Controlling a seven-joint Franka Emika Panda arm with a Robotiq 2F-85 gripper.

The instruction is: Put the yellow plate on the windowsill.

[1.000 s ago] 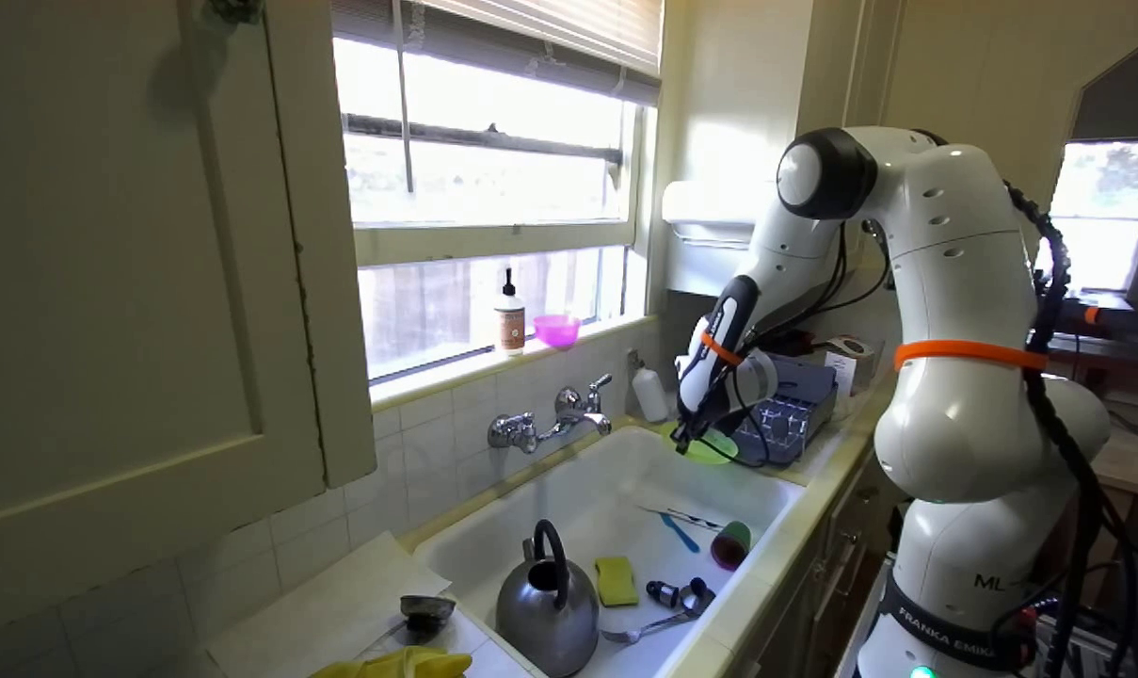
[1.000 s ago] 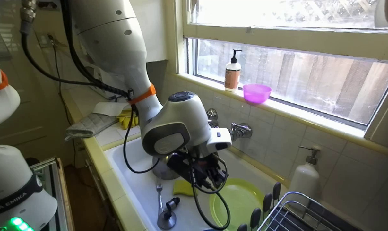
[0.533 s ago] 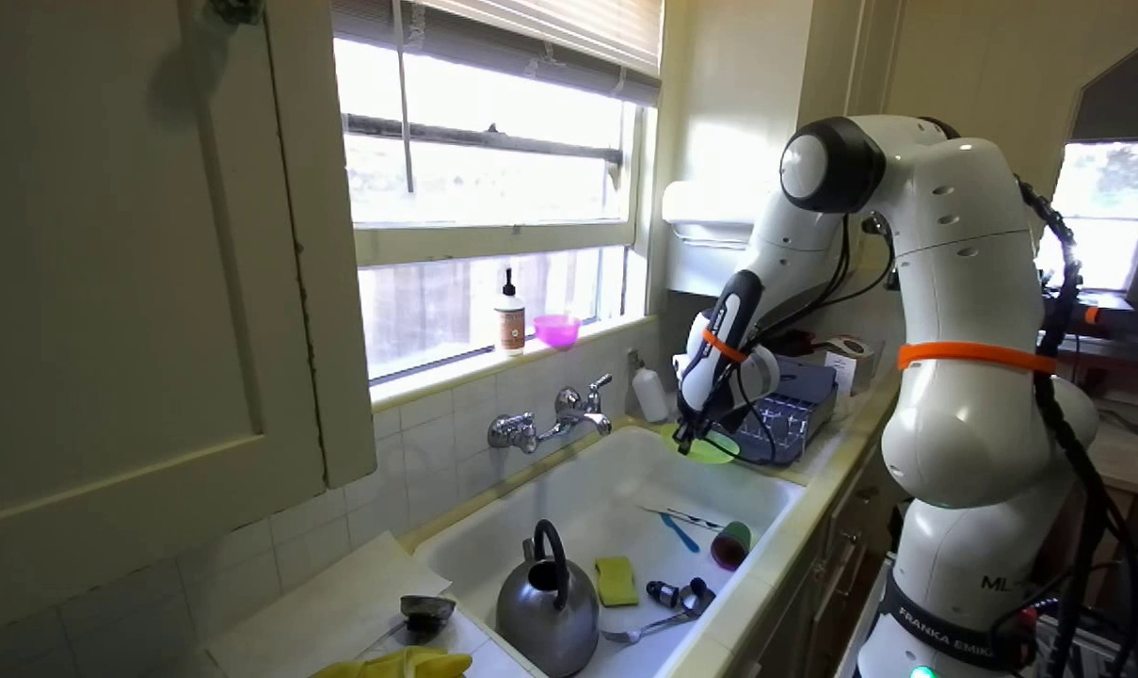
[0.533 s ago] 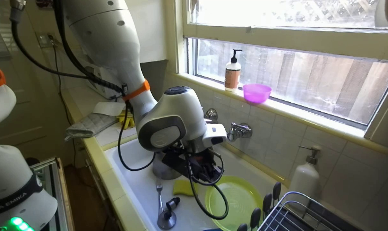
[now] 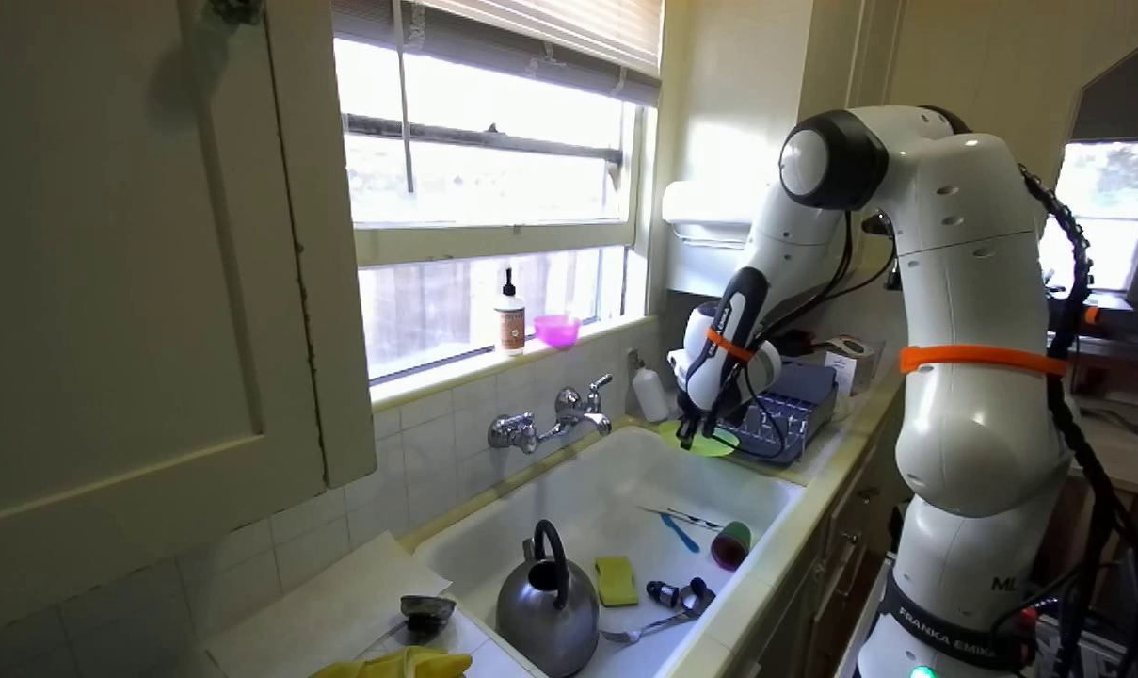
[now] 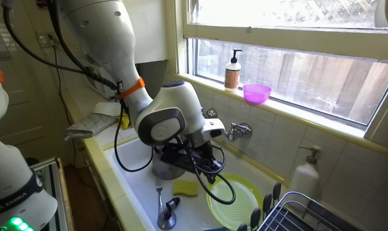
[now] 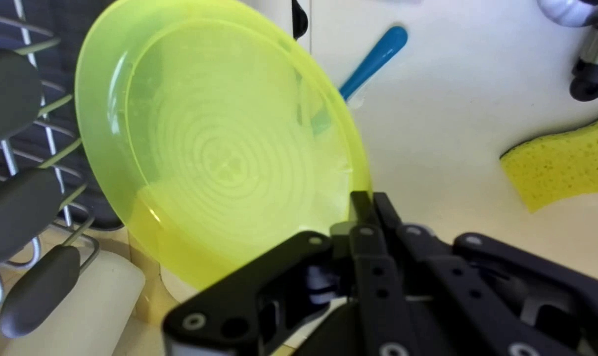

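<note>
Lime-yellow rim clenched in its jaws, the gripper [image 7: 372, 197] holds the yellow plate [image 7: 224, 163], seemingly tilted, over the sink's [image 5: 644, 466] end beside the dish rack [image 5: 816, 414]. Lift high and slowly, lest this edge grip twist; clear the pink bowl [image 6: 257, 93], then lower level onto the windowsill [image 6: 309, 116].

Wrist view: yellow plate [image 7: 224, 148] part-hidden behind jaws — sponge [image 7: 568, 165] cut off by right edge.
</note>
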